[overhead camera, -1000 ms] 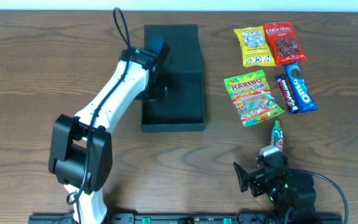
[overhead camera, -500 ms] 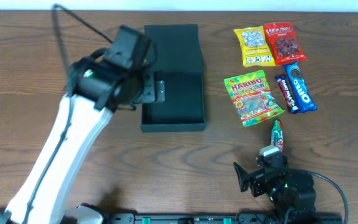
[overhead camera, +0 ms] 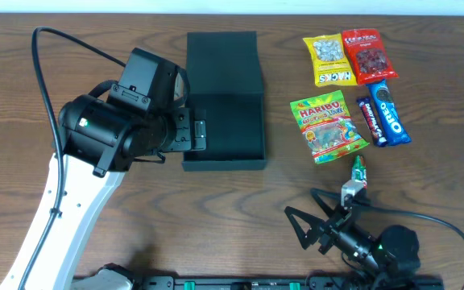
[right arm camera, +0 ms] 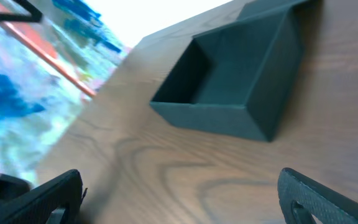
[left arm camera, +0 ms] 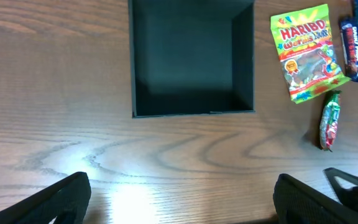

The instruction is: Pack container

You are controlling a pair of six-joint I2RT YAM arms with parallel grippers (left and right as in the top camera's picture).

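Since a second ago your left arm has lifted up and back off the box [left arm camera: 191, 56], so the left gripper [left arm camera: 182, 205] hangs with its jaws spread wide and the empty box straight ahead of it. The right gripper [right arm camera: 182, 202] has tipped up too, jaws also wide apart, facing the box from farther off.

This is looking like a robotics lab bench: 2 robot arms [overhead camera: 67, 205] are sitting on a rail [overhead camera: 216, 283] at a wood-grain table [overhead camera: 22, 48], a cable [overhead camera: 35, 56] is looping loose, and snack packets [overhead camera: 329, 129] are lying lined up beside a container [overhead camera: 228, 121].
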